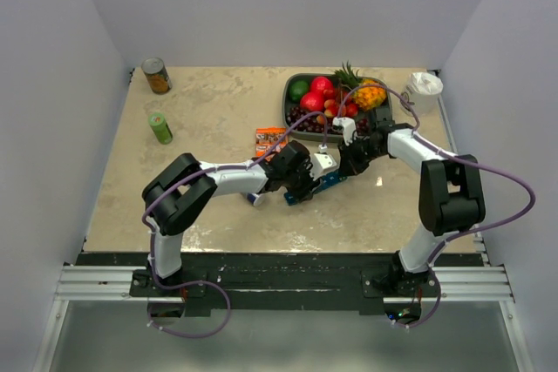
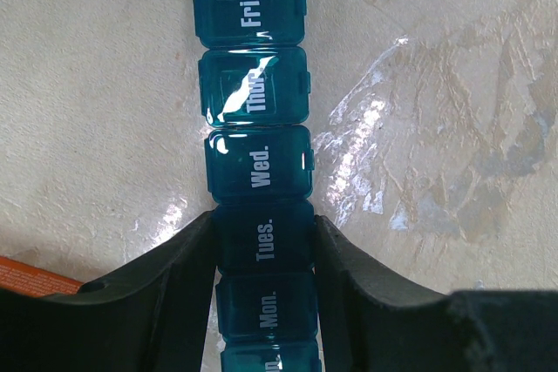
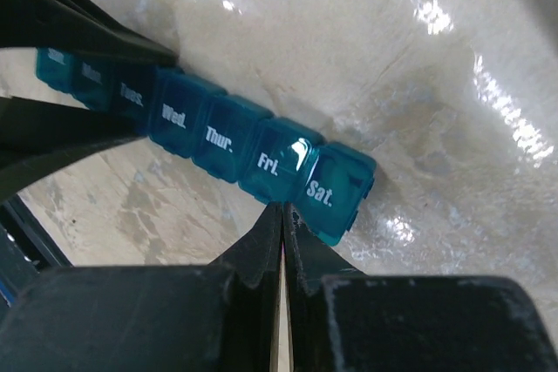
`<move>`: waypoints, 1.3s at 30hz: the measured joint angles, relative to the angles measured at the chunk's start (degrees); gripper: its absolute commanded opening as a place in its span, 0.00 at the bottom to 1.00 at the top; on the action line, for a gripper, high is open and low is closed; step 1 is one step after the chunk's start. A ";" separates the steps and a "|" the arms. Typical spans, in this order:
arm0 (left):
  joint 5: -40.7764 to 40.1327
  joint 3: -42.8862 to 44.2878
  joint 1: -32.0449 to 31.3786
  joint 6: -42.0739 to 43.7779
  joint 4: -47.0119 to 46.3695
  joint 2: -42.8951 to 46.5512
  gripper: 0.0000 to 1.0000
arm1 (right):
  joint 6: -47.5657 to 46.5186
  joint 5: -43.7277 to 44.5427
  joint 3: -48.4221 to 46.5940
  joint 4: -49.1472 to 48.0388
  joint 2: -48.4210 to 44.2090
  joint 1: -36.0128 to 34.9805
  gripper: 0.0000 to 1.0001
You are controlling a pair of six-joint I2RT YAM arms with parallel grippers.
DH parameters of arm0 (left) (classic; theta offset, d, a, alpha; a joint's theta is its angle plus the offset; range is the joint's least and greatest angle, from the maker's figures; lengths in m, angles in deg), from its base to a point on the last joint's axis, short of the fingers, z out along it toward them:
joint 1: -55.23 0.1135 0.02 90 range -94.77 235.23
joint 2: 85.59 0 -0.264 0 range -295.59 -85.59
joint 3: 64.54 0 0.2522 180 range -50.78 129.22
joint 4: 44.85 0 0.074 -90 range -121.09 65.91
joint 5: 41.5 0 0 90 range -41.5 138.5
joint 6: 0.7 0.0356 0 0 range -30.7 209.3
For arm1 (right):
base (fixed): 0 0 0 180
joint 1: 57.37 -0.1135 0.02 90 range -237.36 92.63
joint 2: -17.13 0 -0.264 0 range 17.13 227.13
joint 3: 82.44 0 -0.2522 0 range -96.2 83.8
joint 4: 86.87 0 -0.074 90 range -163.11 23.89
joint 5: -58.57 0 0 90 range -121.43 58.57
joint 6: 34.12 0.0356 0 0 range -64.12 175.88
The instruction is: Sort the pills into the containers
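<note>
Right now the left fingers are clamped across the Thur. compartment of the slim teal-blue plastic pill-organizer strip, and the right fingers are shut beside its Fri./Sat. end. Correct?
No. The left wrist view shows the left fingers clamped across the Tues. compartment of the slim teal-blue plastic pill-organizer strip. The Thur. compartment lies free beyond them. The rest holds: the right fingers are shut beside the Fri./Sat. end.

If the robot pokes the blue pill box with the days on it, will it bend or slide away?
Probably stiff: the pill box lies straight, a row of hard-looking glossy squares. It looks light and the table is shiny, so alone it might slide, but the left gripper clamps it around Tues., likely steadying it. Flat, it shouldn't roll.
</note>
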State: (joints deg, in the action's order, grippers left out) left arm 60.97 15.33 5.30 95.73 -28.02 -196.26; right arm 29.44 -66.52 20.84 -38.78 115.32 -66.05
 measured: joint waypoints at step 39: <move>2.34 1.22 0.42 -1.33 -0.31 -1.20 0.27 | -0.55 5.11 -2.38 0.35 4.28 -0.04 0.03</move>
State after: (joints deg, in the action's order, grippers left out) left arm 63.31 16.55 5.72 94.40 -28.32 -197.46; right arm 28.89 -61.41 18.46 -38.43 119.61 -66.10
